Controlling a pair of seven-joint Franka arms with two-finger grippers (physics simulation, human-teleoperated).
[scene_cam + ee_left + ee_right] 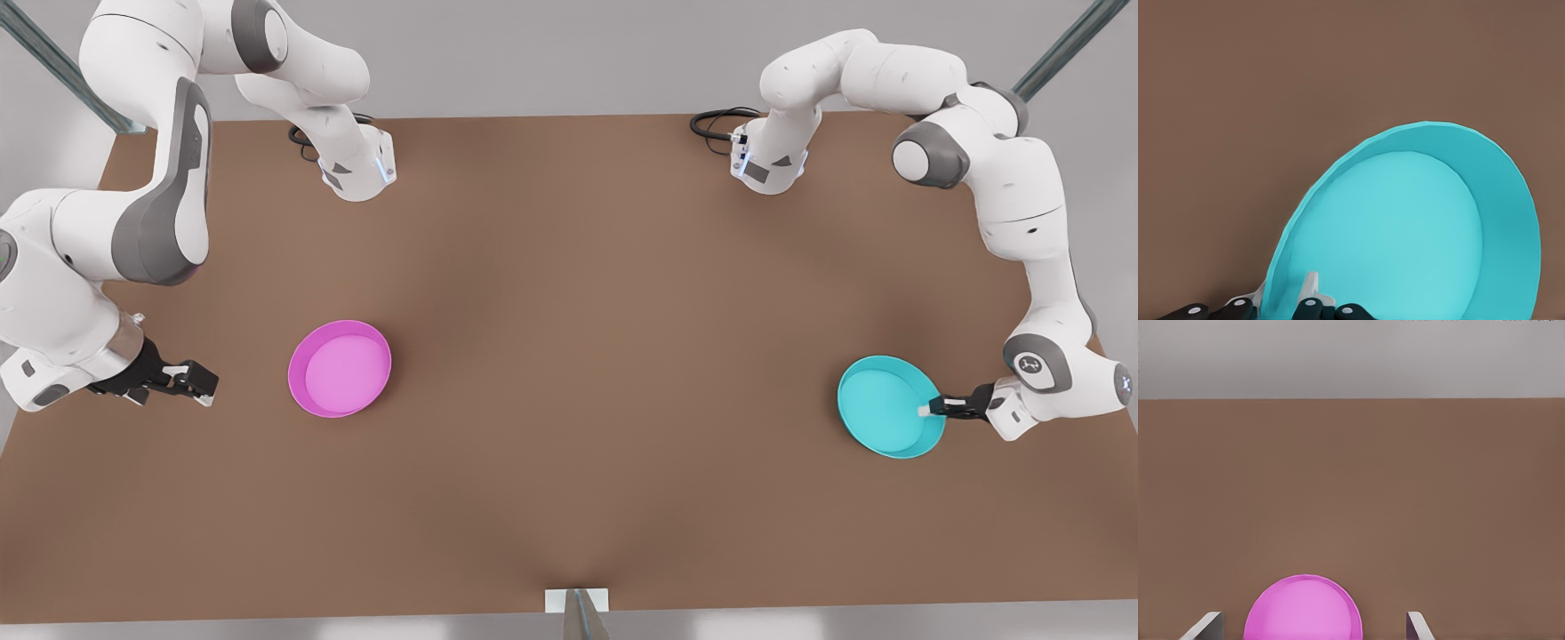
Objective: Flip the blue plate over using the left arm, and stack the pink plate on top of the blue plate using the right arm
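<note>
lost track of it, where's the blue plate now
The blue plate is at the front view's right on the brown table, its rim gripped by the left gripper.

No readable words, brand names or numbers appear on anything in these pictures. The one sign is a small white emblem inside a dark round cap [1030,364] on a joint of the arm at the front view's right; its shape is too small to make out as a letter or logo. The blue plate [889,407], the pink plate [340,369] and the brown bench [569,356] carry no markings at all.
</note>
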